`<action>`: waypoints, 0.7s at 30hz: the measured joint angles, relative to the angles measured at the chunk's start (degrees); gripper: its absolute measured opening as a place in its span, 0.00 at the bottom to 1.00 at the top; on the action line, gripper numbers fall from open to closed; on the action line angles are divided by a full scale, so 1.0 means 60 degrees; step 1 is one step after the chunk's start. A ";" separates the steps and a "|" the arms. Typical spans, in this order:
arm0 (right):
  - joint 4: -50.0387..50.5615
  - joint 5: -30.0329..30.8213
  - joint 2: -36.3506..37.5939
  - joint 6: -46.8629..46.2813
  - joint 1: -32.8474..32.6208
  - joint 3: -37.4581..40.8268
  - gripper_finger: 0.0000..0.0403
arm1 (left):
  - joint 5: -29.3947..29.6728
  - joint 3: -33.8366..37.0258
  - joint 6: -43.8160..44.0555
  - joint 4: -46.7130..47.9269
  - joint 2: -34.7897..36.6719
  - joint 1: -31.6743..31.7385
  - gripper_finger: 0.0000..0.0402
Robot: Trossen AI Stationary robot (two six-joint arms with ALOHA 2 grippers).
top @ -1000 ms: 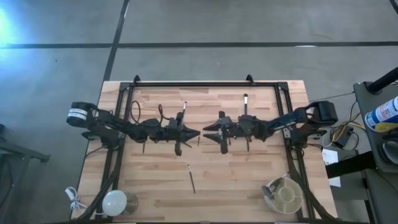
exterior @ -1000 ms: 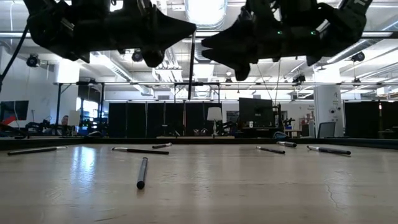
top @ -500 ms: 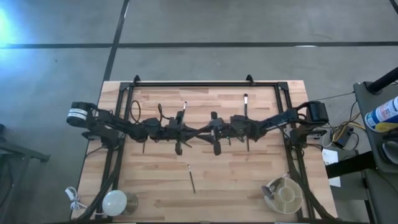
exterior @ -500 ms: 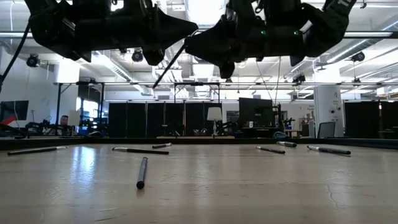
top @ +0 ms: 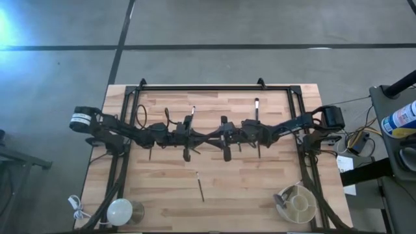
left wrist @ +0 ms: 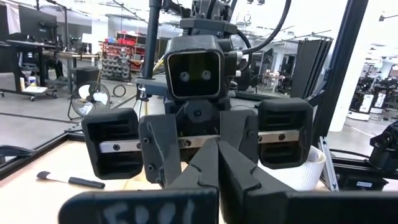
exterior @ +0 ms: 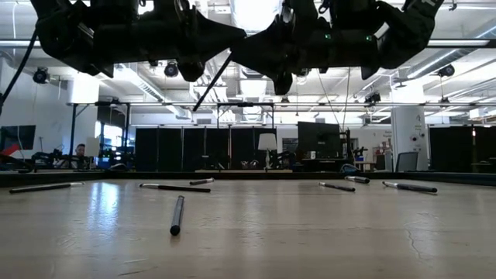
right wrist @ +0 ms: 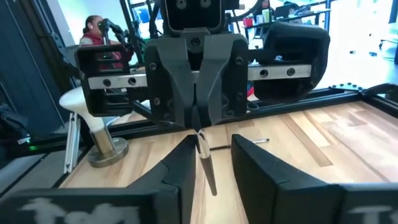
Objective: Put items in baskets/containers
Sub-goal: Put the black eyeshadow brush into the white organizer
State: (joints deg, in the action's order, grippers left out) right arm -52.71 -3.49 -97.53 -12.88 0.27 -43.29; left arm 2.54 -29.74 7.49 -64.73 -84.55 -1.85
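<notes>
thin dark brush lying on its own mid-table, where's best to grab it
Grip the thin dark brush mid-handle, from straight above, fingers closing across it: it lies flat on the wooden table, running roughly front to back, nothing close beside it.

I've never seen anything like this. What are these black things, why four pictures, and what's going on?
These are two robot arms at a wooden table. One picture looks straight down, one looks level across the tabletop, and two come from cameras on the arms' wrists. Loose makeup brushes lie on the table; a round tub for them sits at a corner, a white dome at another. Mid-table, above the surface, the left gripper is shut on a brush, whose end hangs between the open fingers of the right gripper: it looks like a handover.
</notes>
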 joint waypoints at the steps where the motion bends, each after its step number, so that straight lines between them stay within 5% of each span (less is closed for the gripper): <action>1: 0.0004 0.0000 -0.0005 0.0001 -0.0002 -0.0010 0.21 | 0.0019 0.0000 0.0000 -0.0002 0.0000 0.0000 0.00; 7: 0.0019 0.0016 0.0011 0.0149 -0.0004 0.0029 0.04 | 0.0413 0.0004 0.0091 0.0036 0.0026 0.0004 0.00; 21: 0.5135 -0.0105 0.2970 0.0901 -0.0576 0.0434 0.03 | 0.0332 0.0279 0.0519 0.0827 0.0603 0.0111 0.00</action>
State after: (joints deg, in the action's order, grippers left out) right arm -21.90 -4.11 -79.71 -7.48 -3.18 -40.69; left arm 4.54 -28.06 10.60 -59.77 -80.94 -1.18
